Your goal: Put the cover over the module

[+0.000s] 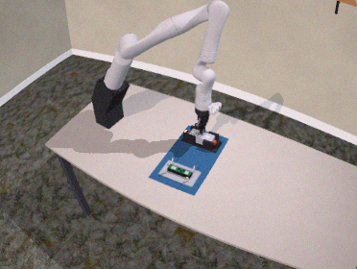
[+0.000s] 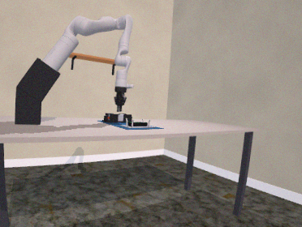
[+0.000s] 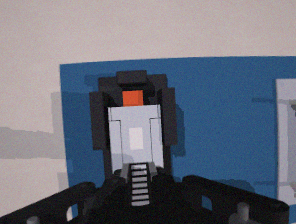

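The pale grey cover sits in its black holder at the back of the blue mat, with an orange block at its far end. My gripper hangs a little above the cover's middle. Its fingers are shut together with nothing between them, and one ribbed pad shows. From the side, the gripper is clear of the holder. The green module lies on the grey base plate at the front of the mat, uncovered.
The blue mat lies in the middle of the table. The arm's black base stands at the table's back left. The base plate's edge shows at the right of the wrist view.
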You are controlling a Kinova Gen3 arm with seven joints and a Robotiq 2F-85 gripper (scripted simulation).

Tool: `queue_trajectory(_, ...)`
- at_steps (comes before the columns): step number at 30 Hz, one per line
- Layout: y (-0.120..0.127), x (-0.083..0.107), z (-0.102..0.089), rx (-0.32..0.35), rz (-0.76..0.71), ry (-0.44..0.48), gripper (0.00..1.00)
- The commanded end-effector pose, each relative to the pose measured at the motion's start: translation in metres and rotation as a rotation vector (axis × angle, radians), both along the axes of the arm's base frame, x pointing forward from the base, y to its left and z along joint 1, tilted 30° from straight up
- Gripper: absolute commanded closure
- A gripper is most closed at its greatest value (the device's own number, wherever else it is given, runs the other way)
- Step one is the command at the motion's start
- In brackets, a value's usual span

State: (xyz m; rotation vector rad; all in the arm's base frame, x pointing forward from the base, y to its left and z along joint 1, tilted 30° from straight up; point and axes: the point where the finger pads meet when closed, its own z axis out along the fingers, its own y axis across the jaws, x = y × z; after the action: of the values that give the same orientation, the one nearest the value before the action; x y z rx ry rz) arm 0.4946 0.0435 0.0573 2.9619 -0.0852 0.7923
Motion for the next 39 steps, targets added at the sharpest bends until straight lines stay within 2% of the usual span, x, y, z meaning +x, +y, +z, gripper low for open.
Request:
queue_trajectory(1, 0.0001, 0.0001, 0.0003, 0.000, 0.000, -0.001, 0.99)
queue_trajectory(36, 0.0002, 0.0002, 0.0005, 0.001, 0.000, -0.001, 1.00)
queue_trajectory(37, 0.0002, 0.0002, 0.0005, 0.001, 0.000, -0.001, 0.00)
queue_trajectory(39, 0.0002, 0.0002, 0.0005, 0.001, 0.000, -0.001, 0.00)
